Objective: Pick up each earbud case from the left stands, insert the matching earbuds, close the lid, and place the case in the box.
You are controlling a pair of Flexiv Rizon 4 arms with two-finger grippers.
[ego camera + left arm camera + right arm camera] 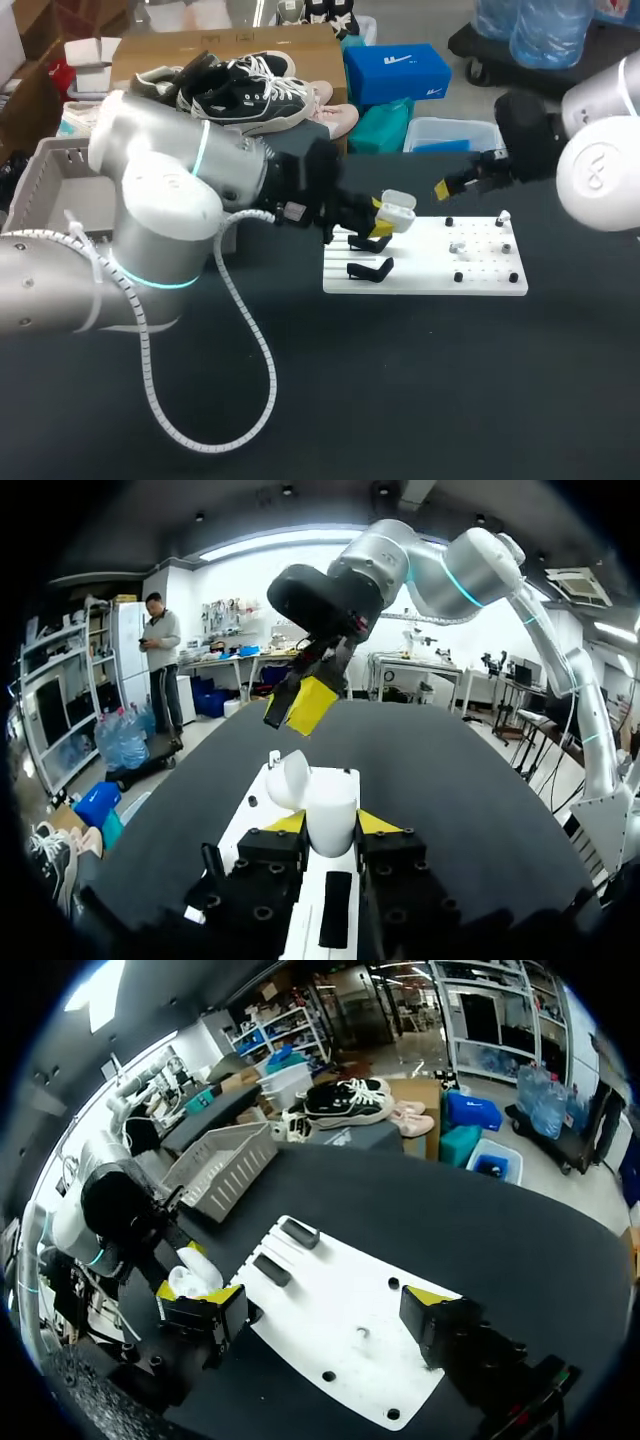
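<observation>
Bench [420,380]: black top, everything on it sits in the far half.

Left arm [160,200] comes in from the left and reaches right to the board's left edge. Its ribbed cable [250,340] droops in a loop over the near-left bench.

Right arm [600,170] comes in from the far right and hangs over the board's far edge.

White board [430,280] lies flat at centre-right, long side running left to right. All four edges are on the bench, with black top showing all round in the right wrist view.

Box [40,185]: grey slatted basket at the far-left bench edge, well apart from the board, with the left arm's bulk between the two.

Left pincer [382,218] is clamped on the earbud case [398,210]. In the left wrist view a yellow tip presses each side of the white body [330,805] and the lid stands open on the far side. The case is over the board's far-left corner, just above the far stand [370,243]. Can't tell if it is clear of the stand.

Right pincer [460,185] has its fingers spread wide with nothing between them. The right wrist view shows the board under the gap [322,1312]. It is just right of the case and not touching it or the left pincer.

Near stand [370,268]: black, bare, close to the board's left edge.

Black pegs [458,276] dot the right half of the board. The small pale bits among them are too small to identify.
</observation>
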